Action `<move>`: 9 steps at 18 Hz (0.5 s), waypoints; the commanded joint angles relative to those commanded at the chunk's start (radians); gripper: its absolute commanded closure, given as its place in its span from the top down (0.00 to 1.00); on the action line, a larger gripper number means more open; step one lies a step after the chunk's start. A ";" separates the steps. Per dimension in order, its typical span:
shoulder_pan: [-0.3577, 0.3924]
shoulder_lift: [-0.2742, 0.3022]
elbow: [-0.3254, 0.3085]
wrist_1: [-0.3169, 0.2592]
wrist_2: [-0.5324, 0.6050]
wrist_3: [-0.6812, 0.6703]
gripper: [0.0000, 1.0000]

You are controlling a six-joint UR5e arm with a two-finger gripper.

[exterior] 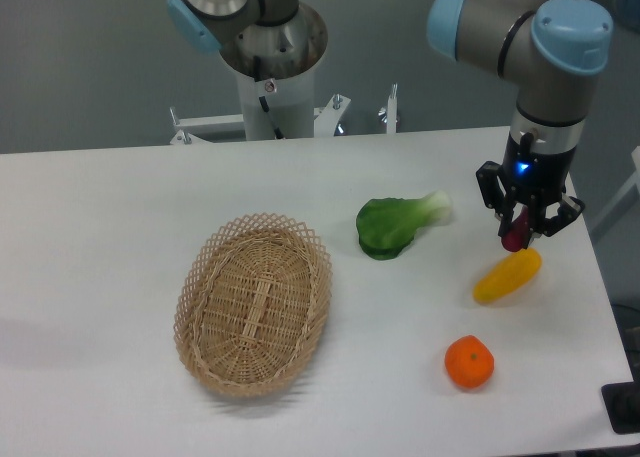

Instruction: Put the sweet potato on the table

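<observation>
Fixed camera: I see my two-finger gripper (pixel 520 229) pinching the slim dark reddish-purple sweet potato (pixel 514 233), hanging near the right edge of the flat white table (pixel 100 227).

The tuber points down, tip just above the yellow-orange elongated vegetable (pixel 507 276). A round orange fruit (pixel 469 363) lies nearer me; a green leafy vegetable (pixel 392 225) and oval wicker basket (pixel 254 303) lie further along.

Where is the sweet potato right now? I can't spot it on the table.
The sweet potato is held in the hand at the camera view's right side, above the table, just over the upper end of the yellow vegetable.
</observation>
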 joint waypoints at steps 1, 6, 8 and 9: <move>0.000 0.000 0.000 -0.006 0.000 -0.003 0.26; -0.002 -0.006 0.011 -0.006 -0.005 -0.074 0.26; -0.003 -0.008 0.017 -0.006 -0.006 -0.087 0.26; -0.005 -0.008 0.017 -0.006 -0.008 -0.104 0.26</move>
